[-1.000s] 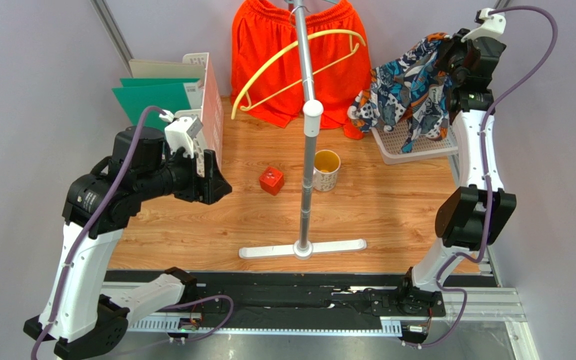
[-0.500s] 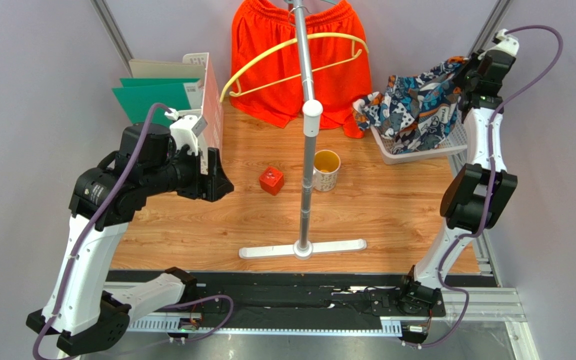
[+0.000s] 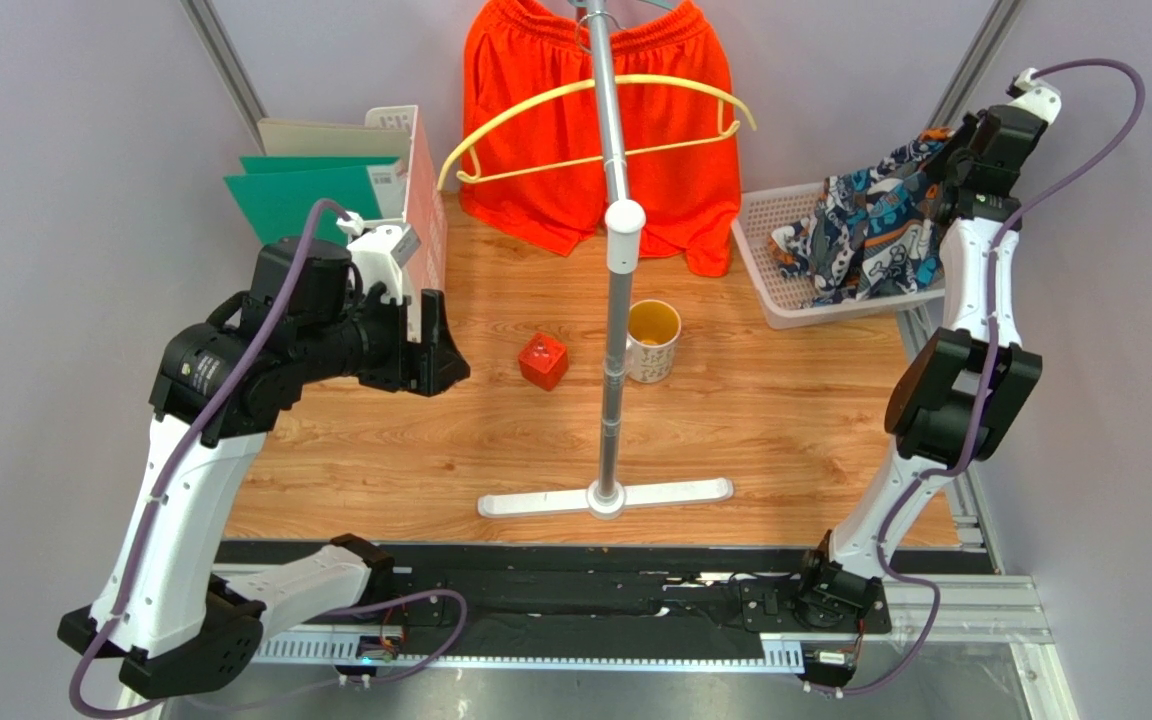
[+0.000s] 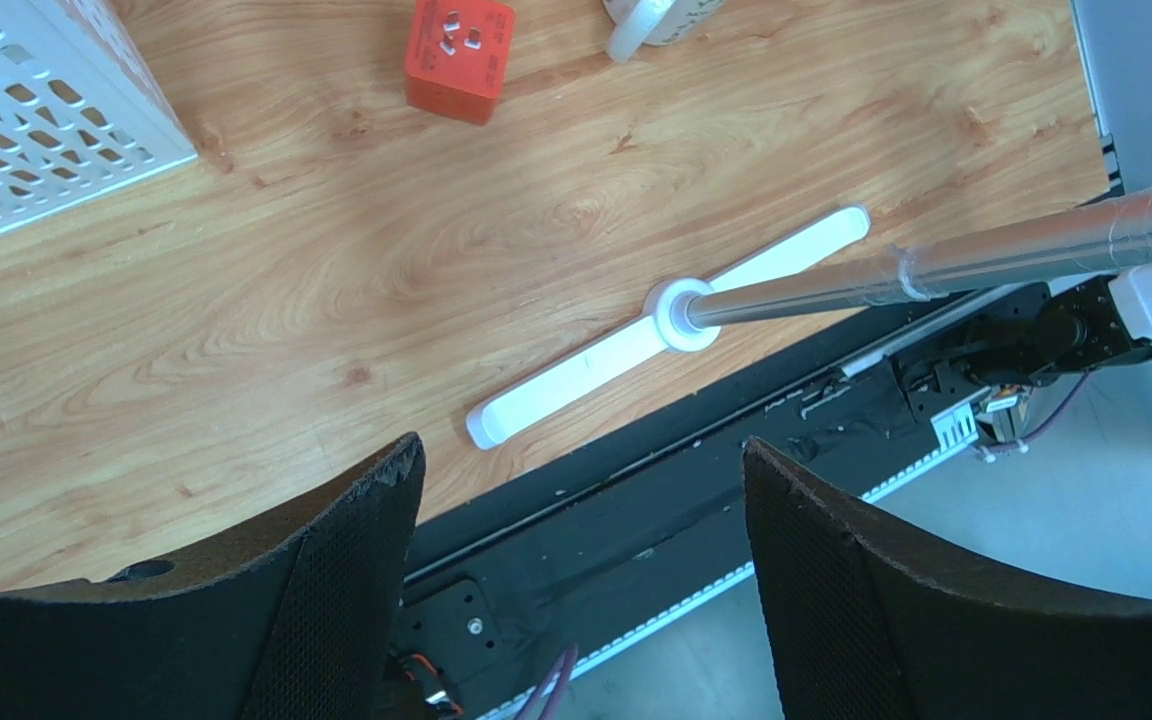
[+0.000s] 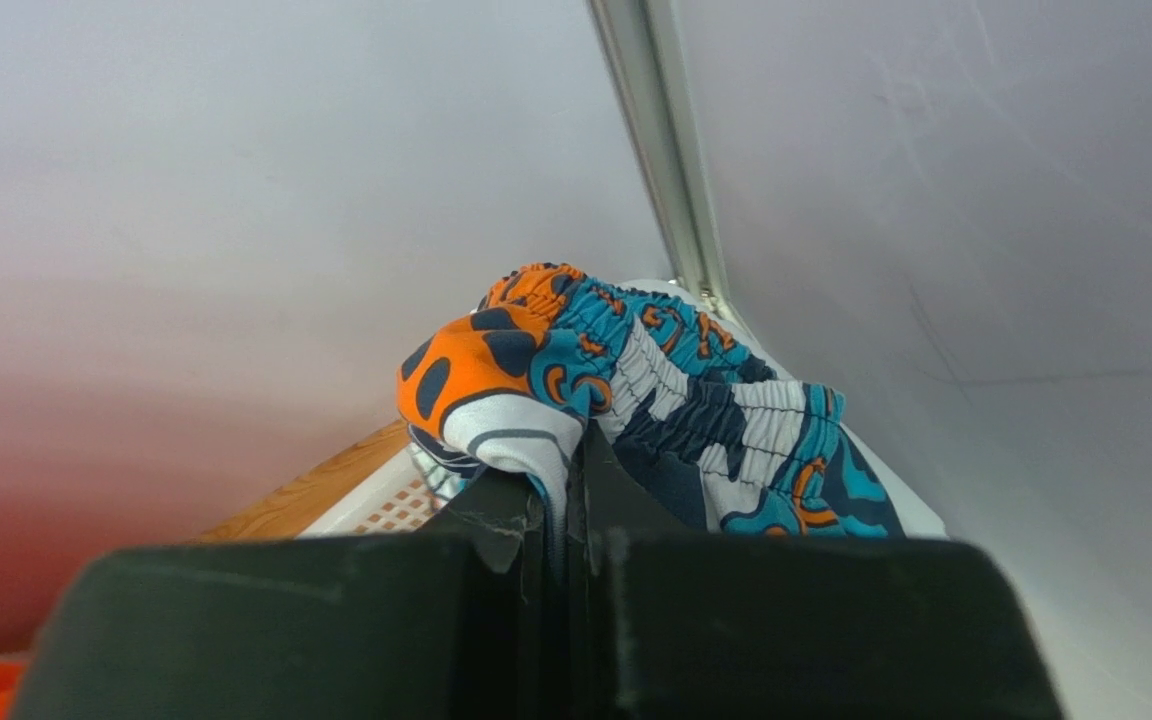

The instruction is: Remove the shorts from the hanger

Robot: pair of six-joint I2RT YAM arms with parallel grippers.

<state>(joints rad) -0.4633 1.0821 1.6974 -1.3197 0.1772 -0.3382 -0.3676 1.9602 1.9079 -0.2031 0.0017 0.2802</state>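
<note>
The right gripper (image 5: 567,477) is pinched tight on a fold of the printed shorts (image 5: 642,398), high over the desk's far right corner. The cloth drapes from it into the white basket (image 3: 766,258) standing in that corner. The orange shorts (image 3: 597,143) hang at the middle of the far edge behind the stand pole (image 3: 615,285). Their top is cropped, so their support is unclear. An empty yellow hanger (image 3: 597,108) swings across the pole in front of them. The left gripper (image 4: 582,450) hovers wide open over the left side of the desk (image 3: 778,428), holding nothing. A red cube (image 3: 543,360) and a yellow cup (image 3: 653,341) sit near the pole.
</note>
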